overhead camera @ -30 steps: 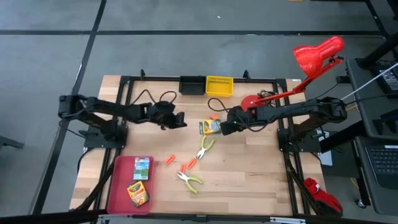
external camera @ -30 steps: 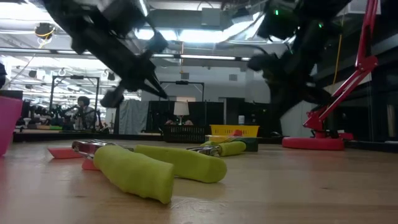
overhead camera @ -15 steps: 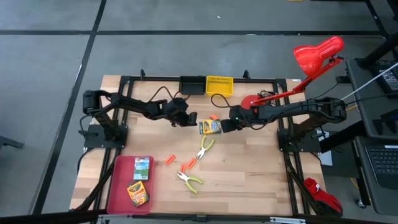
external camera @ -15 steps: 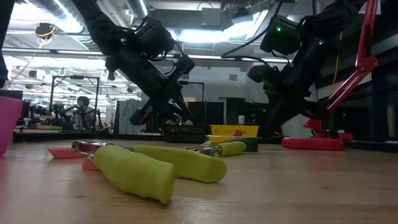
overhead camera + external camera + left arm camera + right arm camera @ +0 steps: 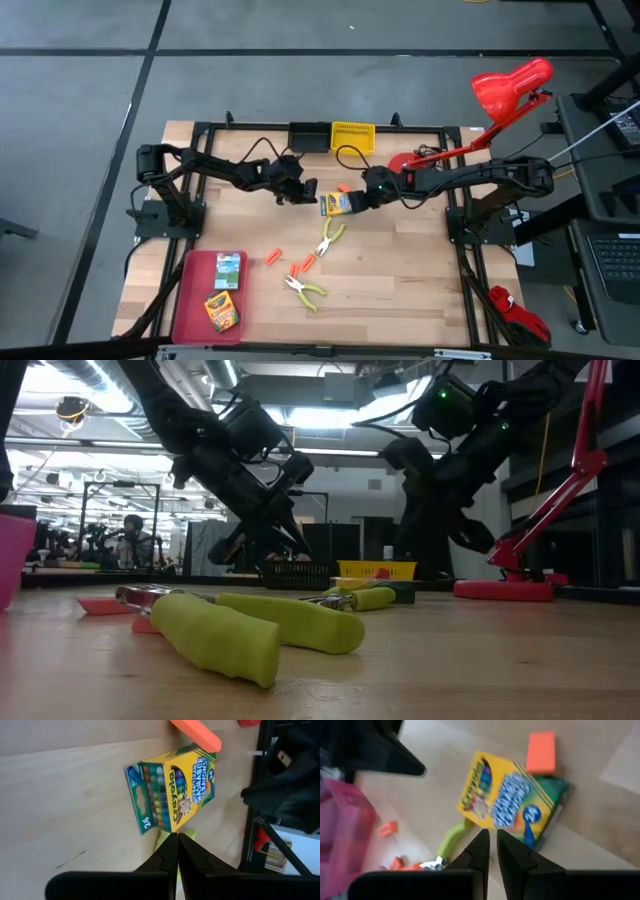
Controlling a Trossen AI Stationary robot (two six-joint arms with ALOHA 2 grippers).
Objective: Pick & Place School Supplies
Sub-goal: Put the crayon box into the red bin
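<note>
One yellow-and-green crayon box point(image 5: 338, 204) lies flat on the table between my two grippers; it also shows in the left wrist view point(image 5: 170, 787) and the right wrist view point(image 5: 512, 805). My left gripper point(image 5: 308, 192) hovers just left of it, fingers shut point(image 5: 177, 842). My right gripper point(image 5: 356, 200) hovers just right of it, fingers shut to a narrow slit point(image 5: 492, 842). One more crayon box and a blue-and-green packet lie in the red tray point(image 5: 192, 300). Two lime-handled pliers point(image 5: 330, 238) point(image 5: 305, 290) and orange pieces point(image 5: 343, 188) point(image 5: 271, 258) point(image 5: 308, 262) lie on the wood.
A black bin point(image 5: 309, 136) and a yellow bin point(image 5: 352, 137) stand at the table's far edge. A red desk lamp point(image 5: 510, 85) rises from its base point(image 5: 402, 163) at the far right. Bare wood lies at the near right point(image 5: 400, 280).
My left gripper has edged a little closer to the crayon box and stopped just beside it. My right gripper has edged a little leftward toward the same box. The box and the other supplies have stayed where they were.
</note>
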